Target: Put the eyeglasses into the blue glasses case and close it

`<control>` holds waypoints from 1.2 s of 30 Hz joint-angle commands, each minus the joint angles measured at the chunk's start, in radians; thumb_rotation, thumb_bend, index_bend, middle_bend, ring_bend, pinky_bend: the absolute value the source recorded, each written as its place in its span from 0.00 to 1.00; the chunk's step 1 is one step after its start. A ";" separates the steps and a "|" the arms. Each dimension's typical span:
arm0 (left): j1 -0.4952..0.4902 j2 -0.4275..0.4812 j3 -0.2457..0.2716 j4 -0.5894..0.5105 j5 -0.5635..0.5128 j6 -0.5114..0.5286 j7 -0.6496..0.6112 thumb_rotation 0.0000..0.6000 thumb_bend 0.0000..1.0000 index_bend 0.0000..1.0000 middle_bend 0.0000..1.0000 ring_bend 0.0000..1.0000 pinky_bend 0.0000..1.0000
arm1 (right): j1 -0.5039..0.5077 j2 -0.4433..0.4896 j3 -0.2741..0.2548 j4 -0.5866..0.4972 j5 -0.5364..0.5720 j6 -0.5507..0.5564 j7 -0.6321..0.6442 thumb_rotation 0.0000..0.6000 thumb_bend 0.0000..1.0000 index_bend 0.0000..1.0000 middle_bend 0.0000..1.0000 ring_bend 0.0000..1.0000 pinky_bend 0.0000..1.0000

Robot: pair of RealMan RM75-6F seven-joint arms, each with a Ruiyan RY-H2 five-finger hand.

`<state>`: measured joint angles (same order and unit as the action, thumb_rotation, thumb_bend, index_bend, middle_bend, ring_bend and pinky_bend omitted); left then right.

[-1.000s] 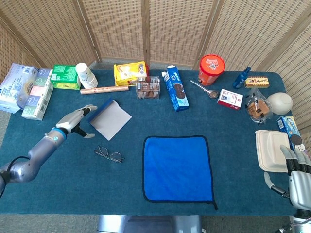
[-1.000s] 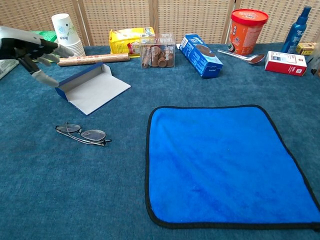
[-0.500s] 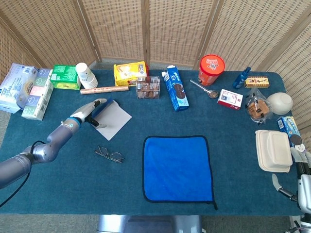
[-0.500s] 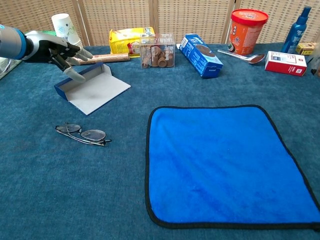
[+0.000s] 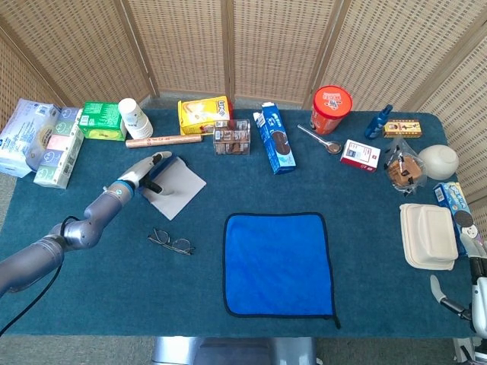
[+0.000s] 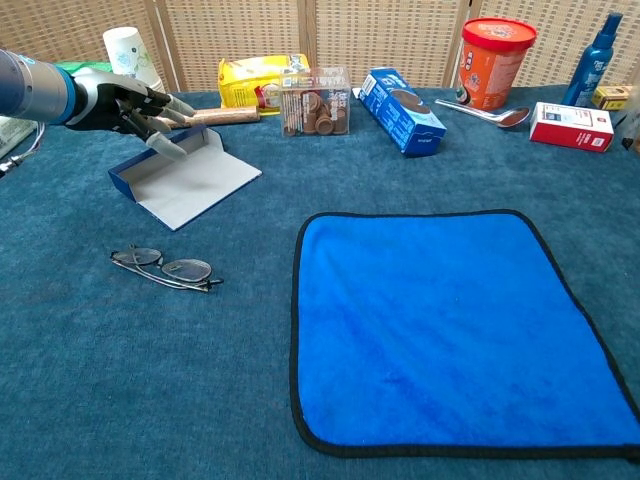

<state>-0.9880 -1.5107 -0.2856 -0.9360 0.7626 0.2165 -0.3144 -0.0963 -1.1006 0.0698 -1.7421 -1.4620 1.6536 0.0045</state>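
Teal-carpeted table (image 5: 91,304) before wicker screens (image 5: 228,46). Nearest, at the near right corner in the head view, just a sliver of the right hand (image 5: 473,293), mostly cut off by the frame; cannot tell how its fingers lie or whether anything is in them. Centre front, a blue cloth (image 6: 450,330) spread flat. Left of it, well apart, the eyeglasses (image 6: 165,268) lying on the carpet, folded, touching nothing else. Farther back on the left, the blue case (image 6: 180,175) lying open, pale lining up, blue wall along its left edge. Over that rear left edge, the left hand (image 6: 125,105), fingers (image 6: 170,148) spread and stretched forward, tips at or just above the case wall; contact not clear, nothing gripped. At the right side, a white clamshell box (image 5: 428,236), then a snack bag (image 5: 401,171) and a white bowl (image 5: 439,161). Along the back, left to right: tissue packs (image 5: 42,144), green box (image 5: 103,120), paper cups (image 6: 130,62), a brown roll (image 6: 190,120) lying just behind the case, yellow bag (image 6: 258,80), clear box of brown rounds (image 6: 315,102), blue cookie carton (image 6: 402,98) on its side, red tub (image 6: 495,60) with a spoon (image 6: 485,112) beside it, small red-and-white box (image 6: 572,126), blue spray bottle (image 6: 595,60).
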 commanded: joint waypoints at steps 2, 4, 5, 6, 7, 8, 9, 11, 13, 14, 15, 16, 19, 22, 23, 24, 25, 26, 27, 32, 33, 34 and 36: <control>-0.007 -0.021 -0.022 0.016 0.026 0.001 -0.014 1.00 0.16 0.00 0.02 0.00 0.09 | -0.008 0.003 -0.001 -0.001 -0.001 0.007 0.003 0.57 0.36 0.09 0.13 0.00 0.04; -0.009 -0.029 -0.031 0.019 0.038 0.008 -0.018 1.00 0.16 0.00 0.02 0.00 0.09 | -0.011 0.003 -0.002 -0.002 0.001 0.007 0.006 0.57 0.36 0.09 0.13 0.00 0.04; -0.010 -0.032 -0.035 0.020 0.044 0.012 -0.019 1.00 0.16 0.00 0.02 0.00 0.09 | -0.012 0.004 -0.002 -0.003 0.002 0.007 0.008 0.57 0.36 0.09 0.13 0.00 0.04; -0.012 -0.034 -0.039 0.020 0.049 0.014 -0.021 1.00 0.16 0.00 0.02 0.00 0.10 | -0.013 0.005 -0.002 -0.004 0.003 0.007 0.009 0.57 0.36 0.09 0.13 0.00 0.04; -0.016 -0.037 -0.043 0.019 0.055 0.014 -0.022 1.00 0.16 0.00 0.02 0.00 0.10 | -0.015 0.005 -0.003 -0.004 0.002 0.008 0.011 0.57 0.36 0.09 0.13 0.00 0.04; -0.020 -0.039 -0.045 0.021 0.060 0.011 -0.023 1.00 0.16 0.00 0.02 0.00 0.10 | -0.017 0.006 -0.004 -0.004 0.001 0.010 0.013 0.57 0.36 0.09 0.13 0.00 0.04; -0.022 -0.040 -0.047 0.021 0.063 0.010 -0.024 1.00 0.16 0.00 0.02 0.00 0.10 | -0.018 0.006 -0.004 -0.004 0.001 0.011 0.014 0.57 0.36 0.09 0.13 0.00 0.04; -0.026 -0.044 -0.049 0.021 0.069 0.008 -0.026 1.00 0.16 0.00 0.02 0.00 0.10 | -0.022 0.007 -0.004 -0.003 0.001 0.014 0.019 0.56 0.36 0.09 0.13 0.00 0.04; -0.031 -0.047 -0.051 0.019 0.078 0.007 -0.027 1.00 0.16 0.00 0.02 0.00 0.10 | -0.026 0.008 -0.004 -0.002 0.000 0.018 0.023 0.56 0.36 0.09 0.13 0.00 0.04; -0.032 -0.049 -0.051 0.018 0.081 0.007 -0.028 1.00 0.16 0.00 0.02 0.00 0.11 | -0.028 0.009 -0.004 -0.002 0.001 0.020 0.024 0.56 0.36 0.09 0.13 0.00 0.04; -0.033 -0.050 -0.052 0.017 0.082 0.006 -0.029 1.00 0.16 0.00 0.02 0.00 0.11 | -0.029 0.009 -0.004 -0.002 0.001 0.021 0.025 0.56 0.36 0.09 0.13 0.00 0.04; -0.036 -0.052 -0.051 0.016 0.086 0.004 -0.030 0.99 0.16 0.00 0.02 0.00 0.11 | -0.031 0.010 -0.004 -0.002 0.001 0.023 0.027 0.56 0.36 0.09 0.13 0.00 0.04; -0.044 -0.061 -0.052 0.017 0.093 -0.005 -0.033 1.00 0.16 0.00 0.02 0.00 0.11 | -0.037 0.012 -0.004 -0.002 0.001 0.027 0.030 0.57 0.36 0.09 0.13 0.00 0.04; -0.052 -0.069 -0.055 0.017 0.104 -0.009 -0.035 1.00 0.16 0.00 0.02 0.00 0.11 | -0.039 0.011 -0.005 -0.002 0.001 0.027 0.030 0.56 0.36 0.09 0.13 0.00 0.04; -0.054 -0.071 -0.056 0.018 0.107 -0.010 -0.036 1.00 0.16 0.00 0.02 0.00 0.11 | -0.039 0.011 -0.005 -0.002 0.001 0.027 0.029 0.56 0.36 0.09 0.13 0.00 0.04; -0.059 -0.074 -0.059 0.017 0.114 -0.012 -0.036 1.00 0.16 0.00 0.02 0.00 0.11 | -0.040 0.011 -0.005 -0.003 0.000 0.027 0.028 0.56 0.36 0.09 0.13 0.00 0.04; -0.061 -0.076 -0.061 0.017 0.118 -0.012 -0.037 1.00 0.16 0.00 0.02 0.00 0.12 | -0.040 0.011 -0.004 -0.003 0.000 0.027 0.027 0.56 0.36 0.09 0.13 0.00 0.04; -0.067 -0.079 -0.064 0.015 0.126 -0.013 -0.036 1.00 0.16 0.00 0.02 0.00 0.12 | -0.042 0.011 -0.004 -0.004 -0.001 0.029 0.027 0.56 0.36 0.09 0.13 0.00 0.04; -0.070 -0.082 -0.066 0.013 0.131 -0.014 -0.036 1.00 0.16 0.00 0.02 0.00 0.12 | -0.043 0.011 -0.004 -0.004 -0.002 0.030 0.026 0.56 0.36 0.09 0.13 0.00 0.04; -0.087 -0.093 -0.074 0.002 0.161 -0.022 -0.035 1.00 0.16 0.00 0.02 0.00 0.12 | -0.050 0.010 -0.005 -0.005 -0.001 0.037 0.025 0.57 0.36 0.09 0.13 0.00 0.04; -0.089 -0.094 -0.074 -0.001 0.166 -0.025 -0.035 1.00 0.16 0.00 0.02 0.00 0.12 | -0.052 0.010 -0.005 -0.005 -0.001 0.038 0.026 0.57 0.36 0.09 0.13 0.00 0.04; -0.091 -0.095 -0.075 -0.005 0.170 -0.027 -0.035 1.00 0.16 0.00 0.02 0.00 0.12 | -0.054 0.010 -0.005 -0.005 -0.001 0.040 0.027 0.57 0.36 0.09 0.13 0.00 0.04; -0.092 -0.096 -0.074 -0.019 0.182 -0.030 -0.036 1.00 0.16 0.00 0.02 0.00 0.12 | -0.057 0.010 -0.005 -0.003 -0.001 0.043 0.030 0.56 0.36 0.09 0.13 0.00 0.04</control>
<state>-1.0787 -1.6054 -0.3597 -0.9504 0.9413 0.1886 -0.3500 -0.1532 -1.0908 0.0650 -1.7456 -1.4629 1.6966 0.0340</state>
